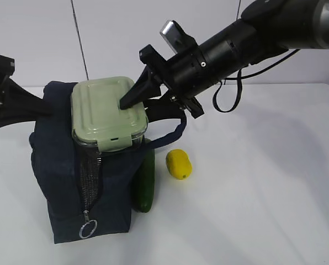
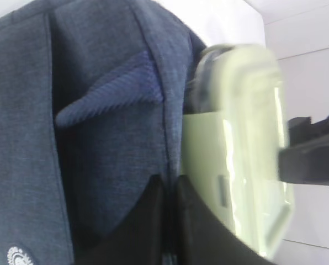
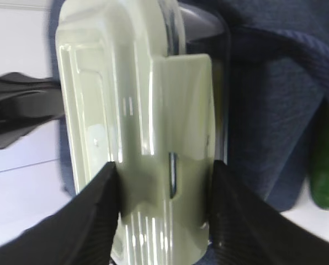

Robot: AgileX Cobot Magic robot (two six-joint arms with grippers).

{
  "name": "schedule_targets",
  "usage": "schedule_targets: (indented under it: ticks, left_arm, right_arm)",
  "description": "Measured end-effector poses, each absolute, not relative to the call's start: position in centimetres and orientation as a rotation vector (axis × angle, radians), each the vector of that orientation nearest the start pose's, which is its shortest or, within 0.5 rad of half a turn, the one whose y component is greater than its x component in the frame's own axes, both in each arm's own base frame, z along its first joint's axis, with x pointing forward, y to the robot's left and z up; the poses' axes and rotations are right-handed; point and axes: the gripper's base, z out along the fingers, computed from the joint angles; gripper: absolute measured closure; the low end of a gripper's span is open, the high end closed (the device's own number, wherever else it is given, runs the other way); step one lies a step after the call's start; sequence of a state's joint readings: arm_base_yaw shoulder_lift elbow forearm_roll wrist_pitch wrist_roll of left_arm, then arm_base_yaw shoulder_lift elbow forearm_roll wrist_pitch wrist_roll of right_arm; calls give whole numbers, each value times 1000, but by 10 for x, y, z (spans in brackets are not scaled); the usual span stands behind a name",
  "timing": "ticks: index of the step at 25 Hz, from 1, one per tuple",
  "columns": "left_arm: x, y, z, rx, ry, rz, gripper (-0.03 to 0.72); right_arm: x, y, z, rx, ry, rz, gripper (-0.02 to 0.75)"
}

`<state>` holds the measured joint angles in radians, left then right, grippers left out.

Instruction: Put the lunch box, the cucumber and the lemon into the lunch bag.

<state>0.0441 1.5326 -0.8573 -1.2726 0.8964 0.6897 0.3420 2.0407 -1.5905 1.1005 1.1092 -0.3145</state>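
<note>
On the white table [image 1: 264,193], the right gripper [image 1: 132,95] clamps the green-lidded box [image 1: 106,113], which sits tilted in the open top of the navy bag [image 1: 59,182]. The left gripper [image 2: 167,221], fingers together, pinches the bag's fabric edge. The cucumber [image 1: 145,185] leans against the bag, the lemon [image 1: 179,164] just beside it.

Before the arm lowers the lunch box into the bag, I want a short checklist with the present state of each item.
1. right gripper closed on lunch box: ok.
2. left gripper pinching the lunch bag fabric: ok.
3. Zipper open: ok.
4. Box fully inside: not ok, it sits tilted at the mouth.
5. Room inside the bag: cannot tell.
6. cucumber and lemon outside, on table: ok.
</note>
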Motion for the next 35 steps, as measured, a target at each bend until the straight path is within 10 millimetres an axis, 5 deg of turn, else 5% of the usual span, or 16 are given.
schedule_targets:
  ticks: [12,25,35]
  left_arm:
    - [287,-57,239,-230,2415,-1259,687]
    - [287,-57,239,-228,2416,-1258,687]
    - [290,-58,231,-250,2434,-1282,687]
  right_arm:
    - [382,210,231,-217,2736,1345,392]
    - [374,258,224,-394,2718,1241,392]
    - [367,276,224,-497,2688,1144,392]
